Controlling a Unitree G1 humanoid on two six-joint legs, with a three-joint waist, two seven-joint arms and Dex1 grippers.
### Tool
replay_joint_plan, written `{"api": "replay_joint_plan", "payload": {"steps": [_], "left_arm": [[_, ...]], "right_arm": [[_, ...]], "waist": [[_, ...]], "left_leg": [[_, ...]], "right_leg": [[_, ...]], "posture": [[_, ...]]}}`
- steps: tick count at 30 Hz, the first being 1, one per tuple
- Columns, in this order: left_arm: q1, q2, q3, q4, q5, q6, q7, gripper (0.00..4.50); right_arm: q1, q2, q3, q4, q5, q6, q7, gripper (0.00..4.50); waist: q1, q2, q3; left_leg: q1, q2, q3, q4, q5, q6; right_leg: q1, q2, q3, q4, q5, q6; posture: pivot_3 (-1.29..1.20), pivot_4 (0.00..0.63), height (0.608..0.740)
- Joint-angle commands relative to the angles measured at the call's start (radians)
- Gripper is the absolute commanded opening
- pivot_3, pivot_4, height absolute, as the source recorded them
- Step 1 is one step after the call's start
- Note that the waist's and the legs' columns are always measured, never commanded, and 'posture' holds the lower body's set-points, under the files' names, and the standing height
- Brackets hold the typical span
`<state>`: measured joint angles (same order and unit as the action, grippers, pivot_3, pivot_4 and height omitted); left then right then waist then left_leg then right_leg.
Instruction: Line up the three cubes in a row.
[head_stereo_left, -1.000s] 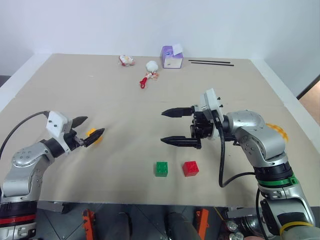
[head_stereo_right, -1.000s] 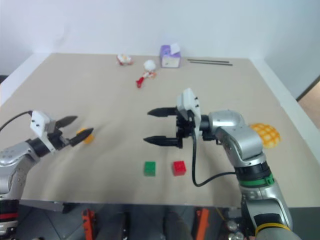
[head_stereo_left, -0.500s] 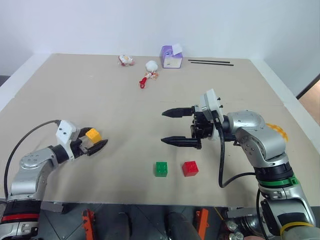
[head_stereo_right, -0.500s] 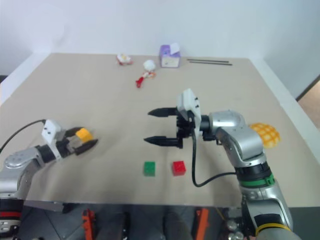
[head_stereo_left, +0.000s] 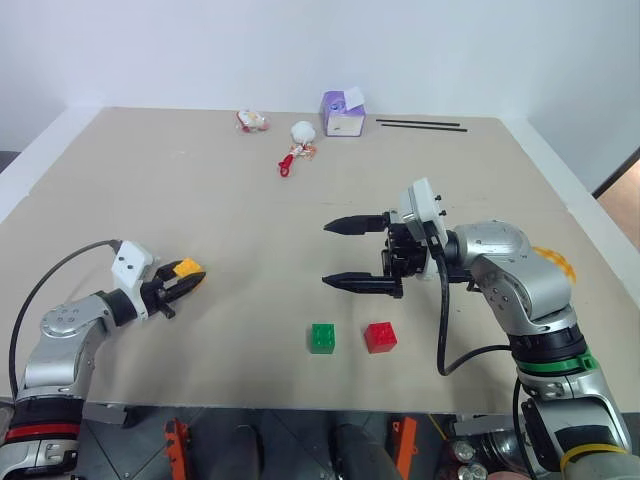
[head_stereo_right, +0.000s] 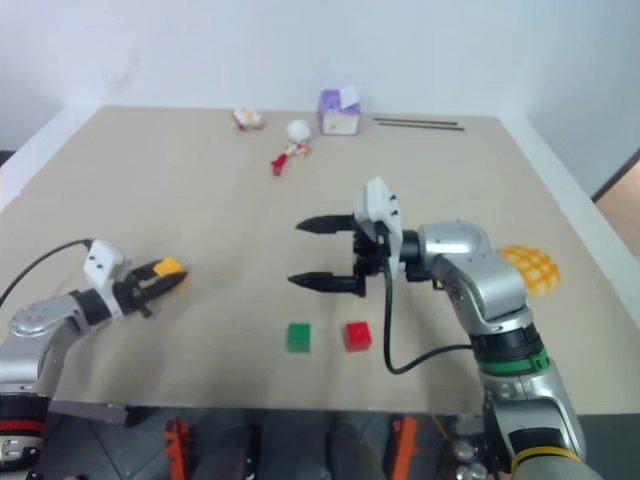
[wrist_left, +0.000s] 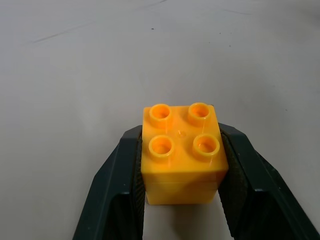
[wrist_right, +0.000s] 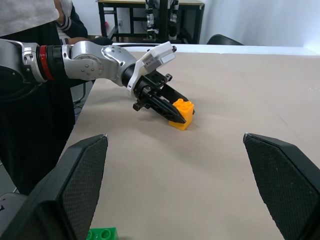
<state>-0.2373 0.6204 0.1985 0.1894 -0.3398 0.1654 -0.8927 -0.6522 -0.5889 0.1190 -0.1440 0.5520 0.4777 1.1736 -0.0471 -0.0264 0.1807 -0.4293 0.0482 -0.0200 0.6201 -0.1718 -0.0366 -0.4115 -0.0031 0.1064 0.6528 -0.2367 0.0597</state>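
Observation:
My left gripper (head_stereo_left: 184, 281) is shut on the yellow-orange cube (head_stereo_left: 187, 269) at the table's left. In the left wrist view its two black fingers (wrist_left: 122, 170) press the brick's (wrist_left: 181, 157) opposite sides, studs up. The cube seems to rest on the table. The green cube (head_stereo_left: 322, 337) and red cube (head_stereo_left: 381, 336) sit side by side near the front edge, a small gap between them. My right gripper (head_stereo_left: 326, 255) hangs open and empty above the table just behind them, pointing left. The right wrist view shows the left gripper (wrist_right: 176, 115) on the yellow cube (wrist_right: 183, 112).
At the back stand a purple-and-white box (head_stereo_left: 343, 113), two small toys (head_stereo_left: 253, 121), a red-and-white item (head_stereo_left: 295, 153) and black sticks (head_stereo_left: 420, 125). A yellow bun (head_stereo_left: 558, 262) lies at the right edge. A person in dark clothes (wrist_right: 30, 125) stands beyond the table's left side.
My left gripper came down around the yellow-orange cube and closed on it. The right arm and the green and red cubes have not moved.

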Motion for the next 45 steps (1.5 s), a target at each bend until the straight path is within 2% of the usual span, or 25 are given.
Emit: {"api": "replay_joint_plan", "payload": {"steps": [1, 6, 11, 15, 27, 45], "left_arm": [[-0.016, -0.006, -0.012, -0.055, -0.026, -0.044, -0.047, 1.35], [0.041, -0.002, -0.146, -0.223, -0.05, -0.046, -0.211, 1.35], [0.06, 0.006, -0.288, -0.3, -0.025, -0.079, -0.337, 1.35], [0.044, 0.005, -0.331, -0.313, -0.024, -0.078, -0.374, 1.35], [0.004, 0.008, -0.347, -0.219, 0.002, -0.122, -0.414, 1.35], [0.034, 0.076, -0.302, -0.189, -0.034, -0.113, -0.438, 1.35]], "right_arm": [[0.004, -0.024, -0.053, -0.037, 0.03, 0.003, 0.009, 4.5], [0.044, -0.11, -0.099, -0.072, 0.069, 0.036, 0.054, 4.5], [0.134, -0.181, -0.092, -0.115, 0.029, 0.023, 0.056, 4.5], [0.2, -0.213, -0.114, -0.186, 0.033, 0.05, 0.016, 4.5], [0.299, -0.249, -0.185, -0.322, 0.094, 0.117, -0.076, 4.5], [0.299, -0.254, -0.183, -0.324, 0.122, 0.12, -0.072, 4.5]], "waist": [[0.0, 0.0, 0.0], [0.002, 0.0, 0.0], [0.001, 0.0, 0.0], [-0.001, 0.0, 0.0], [-0.001, 0.0, 0.0], [-0.001, 0.0, 0.0]], "left_leg": [[0.0, 0.0, 0.0, 0.0, 0.0, 0.0], [-0.001, -0.001, 0.0, 0.0, 0.0, 0.0], [0.0, 0.0, 0.001, 0.0, -0.001, -0.001], [0.0, 0.0, 0.001, 0.0, -0.001, -0.001], [-0.001, 0.0, 0.001, 0.002, -0.001, -0.001], [0.0, 0.0, 0.001, 0.002, -0.001, -0.001]], "right_leg": [[0.0, 0.0, 0.0, 0.0, 0.0, 0.0], [0.0, -0.002, 0.0, 0.0, -0.001, 0.001], [0.0, 0.0, 0.001, 0.0, -0.002, -0.001], [-0.002, 0.0, 0.001, 0.001, -0.001, -0.001], [-0.001, 0.0, 0.002, 0.0, 0.0, 0.0], [-0.001, 0.0, 0.001, 0.001, 0.0, 0.0]], "posture": [[0.0, 0.15, 0.74], [0.0, 0.15, 0.74], [0.0, 0.15, 0.74], [0.0, 0.15, 0.74], [0.0, 0.15, 0.74], [0.0, 0.15, 0.74]]}}
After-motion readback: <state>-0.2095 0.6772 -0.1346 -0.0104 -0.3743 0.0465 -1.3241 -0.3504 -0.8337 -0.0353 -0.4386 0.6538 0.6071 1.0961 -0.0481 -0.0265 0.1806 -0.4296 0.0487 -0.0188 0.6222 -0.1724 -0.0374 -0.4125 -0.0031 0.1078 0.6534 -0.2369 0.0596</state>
